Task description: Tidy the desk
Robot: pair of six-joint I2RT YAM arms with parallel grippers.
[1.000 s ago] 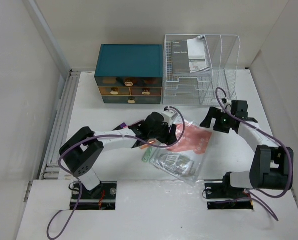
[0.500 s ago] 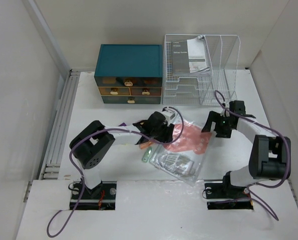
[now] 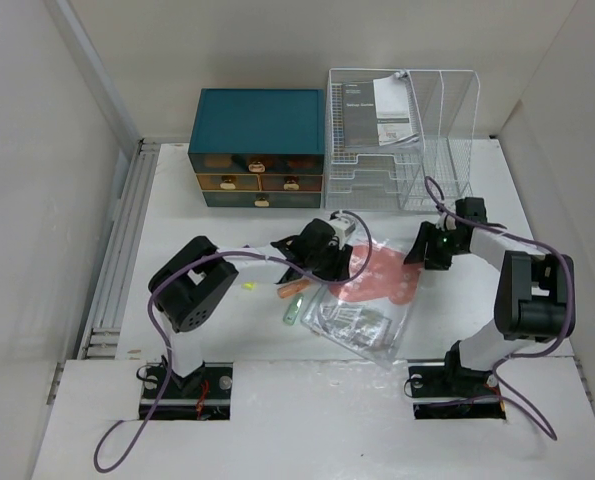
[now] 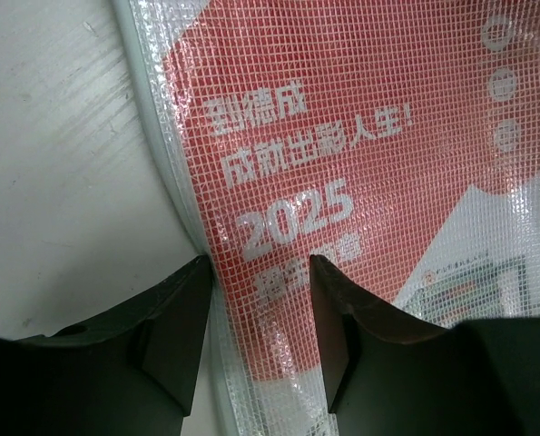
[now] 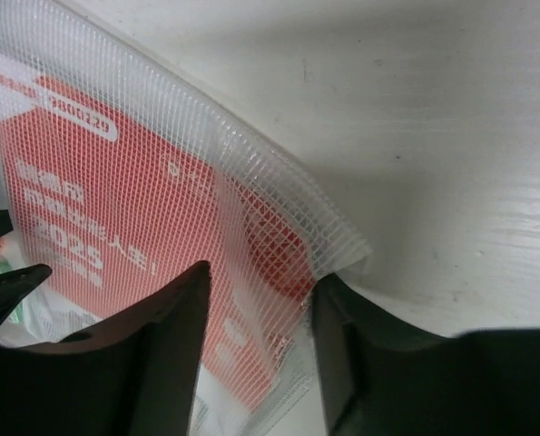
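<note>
My left arm [image 3: 239, 262] folded back, baring a slim orange pen-like stick [image 3: 293, 290]; my right gripper [image 5: 260, 282] slid left onto the clear red-printed mesh pouch [image 5: 161, 209] corner, jaws narrowing.

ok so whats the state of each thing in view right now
mesh pouch: lying on the desk, one corner curled up
left gripper: open, fingers astride the pouch's edge
right gripper: open, fingers astride the curled corner
drawer chest: all drawers shut
wire rack: upright, booklet lying flat on its top tray
orange pen: lying loose
green pen: lying loose, beside the pouch
</note>
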